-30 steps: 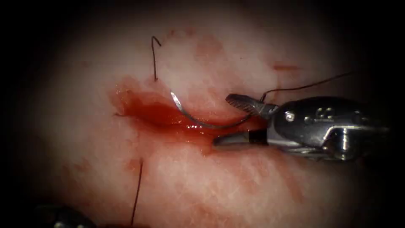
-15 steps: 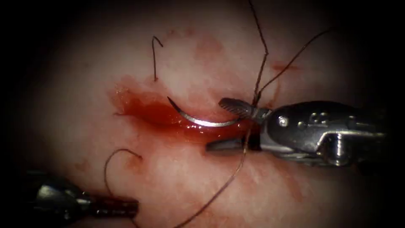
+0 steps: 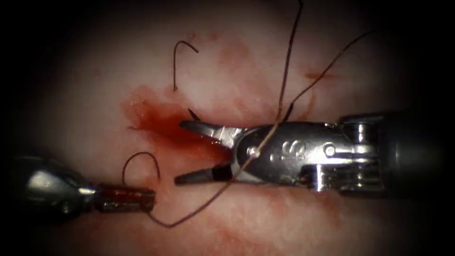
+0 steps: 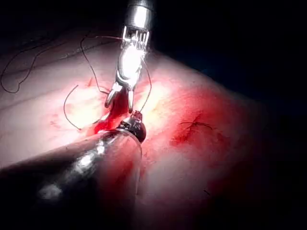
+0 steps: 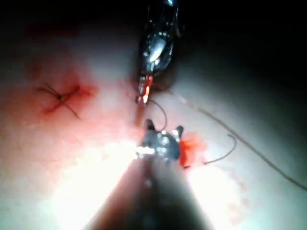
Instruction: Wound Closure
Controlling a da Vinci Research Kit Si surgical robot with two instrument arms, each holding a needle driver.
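The cut [image 3: 163,124] in the tissue [image 3: 237,57] holds red fluid. My right tool [image 3: 179,152] reaches in from the right with its jaws open, one on each side of the cut, holding nothing. The needle's tip [image 3: 193,114] pokes out just above the upper jaw; the rest of its curve is hidden behind that jaw. At the lower left my left tool [image 3: 151,199] is shut on the thread [image 3: 189,218], which loops out of the tissue [image 3: 138,154] beside it and runs up across the right tool. In the left wrist view the right tool [image 4: 120,98] stands open over the cut.
A loose thread end [image 3: 174,61] sticks up from the tissue above the cut's left end. One strand of thread [image 3: 286,71] rises from behind the right tool; another crosses in front of it. An earlier finished stitch [image 4: 194,126] lies apart from this cut, also in the right wrist view [image 5: 60,97].
My left tool came in from the lower left and shut on the thread, drawing a loop. My right tool slid left over the needle, covering most of it, its jaws still apart.
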